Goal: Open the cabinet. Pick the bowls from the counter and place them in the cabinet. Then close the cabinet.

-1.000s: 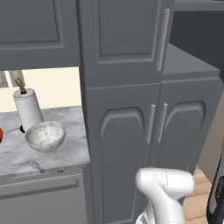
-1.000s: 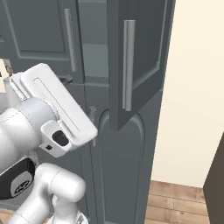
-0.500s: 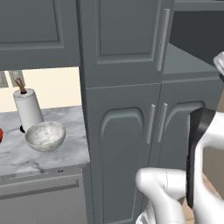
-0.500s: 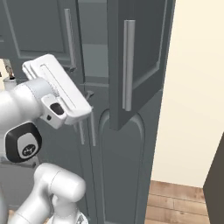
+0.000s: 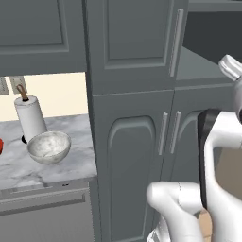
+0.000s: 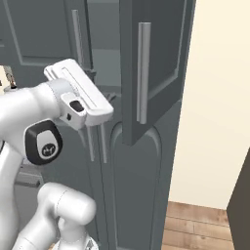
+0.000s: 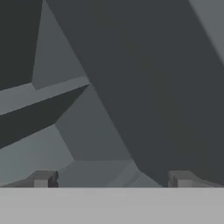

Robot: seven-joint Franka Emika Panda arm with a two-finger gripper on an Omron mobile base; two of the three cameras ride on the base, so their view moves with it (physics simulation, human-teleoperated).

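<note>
The cabinet's right door stands swung open with its bar handle facing out; the left door is closed. The grey shelf shows inside the opening. A white-grey marbled bowl sits on the marble counter, and a sliver of the red bowl shows at the left edge. My white hand is raised in front of the cabinet, beside the open door. The gripper is open, its fingertips wide apart with nothing between them, facing dark grey cabinet surfaces.
A paper-towel roll stands behind the marbled bowl. The arched lower doors are closed below the cabinet. A grey wall cabinet hangs over the counter, above a grey drawer front. Wooden floor lies right of the unit.
The arm has lifted and the hand has risen toward the open upper compartment, swinging into the right side of the left base view. The bowls and doors have not moved.
</note>
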